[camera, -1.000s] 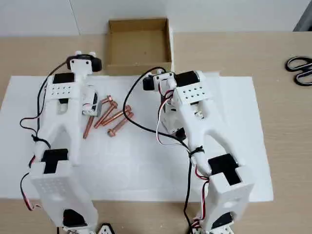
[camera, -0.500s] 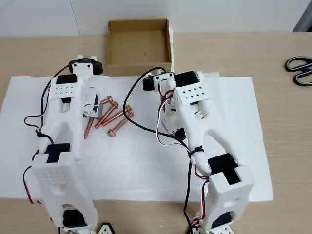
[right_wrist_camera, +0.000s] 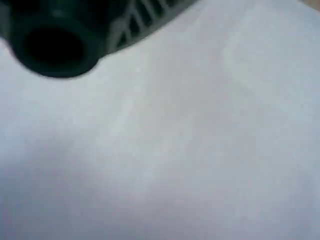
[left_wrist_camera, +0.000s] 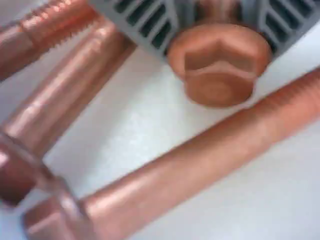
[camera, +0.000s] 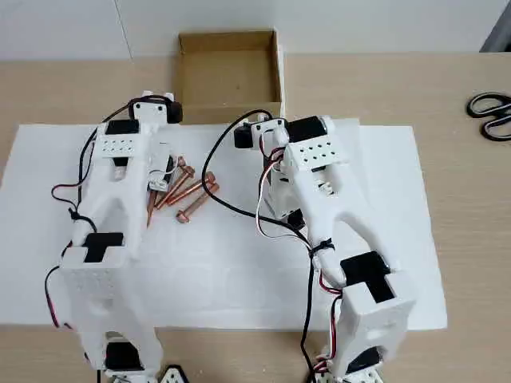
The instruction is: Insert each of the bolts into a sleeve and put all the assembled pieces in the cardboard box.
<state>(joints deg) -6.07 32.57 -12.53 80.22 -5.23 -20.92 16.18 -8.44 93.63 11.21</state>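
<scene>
Lying bolts [camera: 188, 191]: copper, bare, loose in a fanned pile on the white sheet [camera: 383, 239]; you see them between the two arms, nearer the left one.
Bolt head [left_wrist_camera: 218, 64]: your left wrist view puts it right against a grey ribbed gripper part, other bolts just beside it.
Sleeve [right_wrist_camera: 52, 47]: black, bore facing your right wrist camera, beside a grey ribbed part, over the sheet.
Cardboard box [camera: 227, 80]: open-topped, at the sheet's far edge, apart from the bolts.
Left gripper [camera: 162, 177]: low over the pile's left side; you cannot tell open or closed.
Right gripper [camera: 279, 199]: tucked under its arm; grip state, you cannot tell.
Scissors [camera: 491, 116]: on the table [camera: 447, 88], well apart to the right.
</scene>
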